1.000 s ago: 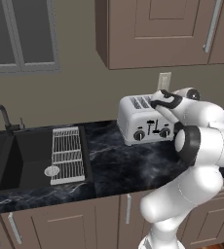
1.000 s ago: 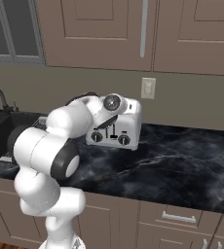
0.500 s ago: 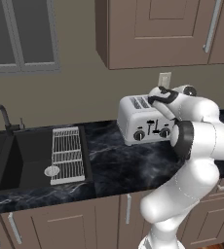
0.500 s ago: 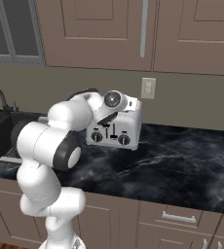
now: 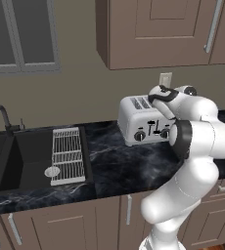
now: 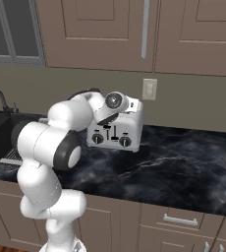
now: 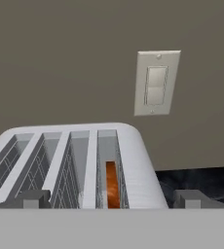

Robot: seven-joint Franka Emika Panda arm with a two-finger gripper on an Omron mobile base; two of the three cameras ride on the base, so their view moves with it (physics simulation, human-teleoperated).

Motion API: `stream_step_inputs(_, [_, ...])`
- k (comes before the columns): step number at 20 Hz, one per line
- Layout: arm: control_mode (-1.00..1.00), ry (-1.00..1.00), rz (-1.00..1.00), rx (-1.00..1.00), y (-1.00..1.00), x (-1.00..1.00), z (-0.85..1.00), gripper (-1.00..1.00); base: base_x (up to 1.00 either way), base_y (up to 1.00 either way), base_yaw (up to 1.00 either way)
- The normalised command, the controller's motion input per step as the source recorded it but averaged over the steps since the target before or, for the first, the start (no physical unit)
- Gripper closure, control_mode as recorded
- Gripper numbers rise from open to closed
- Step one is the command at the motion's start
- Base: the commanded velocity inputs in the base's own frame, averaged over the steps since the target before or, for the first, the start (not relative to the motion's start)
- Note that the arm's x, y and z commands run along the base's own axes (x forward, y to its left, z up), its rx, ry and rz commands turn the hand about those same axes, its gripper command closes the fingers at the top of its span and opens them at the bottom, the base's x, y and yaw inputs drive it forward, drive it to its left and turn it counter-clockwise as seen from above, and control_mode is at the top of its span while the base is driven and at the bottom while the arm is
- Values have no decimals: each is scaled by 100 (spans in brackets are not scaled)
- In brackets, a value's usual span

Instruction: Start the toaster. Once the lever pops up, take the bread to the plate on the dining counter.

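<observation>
Toaster (image 5: pixel 143 121) sits on the black counter (image 6: pixel 183 162) below the wall switch (image 7: pixel 156 83), bread (image 7: pixel 112 185) down in its slot nearest that switch; since a second ago we have raised the gripper (image 7: pixel 109 199), jaws wide apart and empty, over the slots, lever already pressed.

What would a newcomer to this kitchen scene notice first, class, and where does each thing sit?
The big white arm bends over the black marble counter, its hand hanging open just above the silver toaster by the wall. In the hand view, an orange-brown slice of bread glows in the toaster's right-most slot, below a pale wall switch.
</observation>
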Motion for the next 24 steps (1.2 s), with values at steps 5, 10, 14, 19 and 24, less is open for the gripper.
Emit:
stream_step_inputs(5, [-100, 0, 0, 0, 1, 1, 0, -100, 0, 0, 0])
stream_step_inputs(10, [-100, 0, 0, 0, 0, 0, 0, -100, 0, 0, 0])
stream_step_inputs(14, [-100, 0, 0, 0, 0, 0, 0, -100, 0, 0, 0])
stream_step_inputs(19, [-100, 0, 0, 0, 0, 0, 0, -100, 0, 0, 0])
stream_step_inputs(24, [-100, 0, 0, 0, 0, 0, 0, -100, 0, 0, 0])
